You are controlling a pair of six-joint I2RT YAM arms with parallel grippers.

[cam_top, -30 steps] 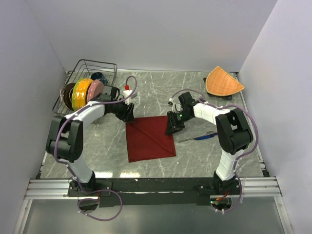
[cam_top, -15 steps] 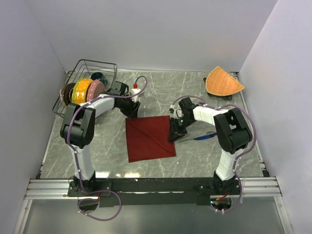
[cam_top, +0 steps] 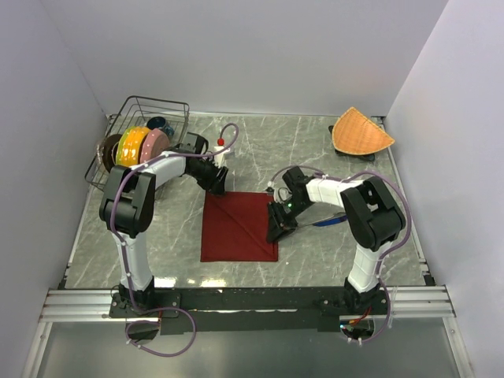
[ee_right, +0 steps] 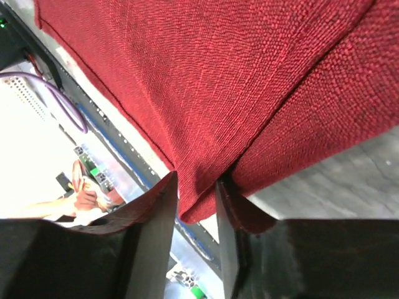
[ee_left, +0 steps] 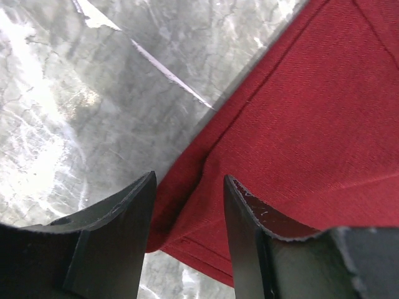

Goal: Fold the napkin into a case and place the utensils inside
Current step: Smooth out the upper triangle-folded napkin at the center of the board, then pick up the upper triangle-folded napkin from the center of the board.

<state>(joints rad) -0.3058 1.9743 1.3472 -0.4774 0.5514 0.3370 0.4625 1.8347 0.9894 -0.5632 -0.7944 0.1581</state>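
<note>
The dark red napkin (cam_top: 236, 232) lies flat in the middle of the table as a near-square with a diagonal crease. My left gripper (cam_top: 216, 184) is at its far left corner. In the left wrist view its jaws (ee_left: 190, 180) stand apart over the napkin's hemmed edge (ee_left: 299, 124), with cloth under the gap. My right gripper (cam_top: 273, 230) is at the napkin's right edge. In the right wrist view it (ee_right: 196, 180) is part open around a raised fold of the cloth (ee_right: 187, 75). The blue-purple knife (cam_top: 327, 222) and the silver fork (cam_top: 309, 224) lie just right of that gripper.
A wire dish rack (cam_top: 177, 106) with coloured plates stands at the far left. A small white piece with a red top (cam_top: 221, 150) is part of my left gripper. An orange woven fan-shaped mat (cam_top: 361, 132) sits at the far right corner. White walls close in the table.
My right gripper has moved nearer and leftward with the napkin's right edge, so the cloth now lies squarer and slightly nearer. My left arm has swung and its gripper settled at the far left corner.
</note>
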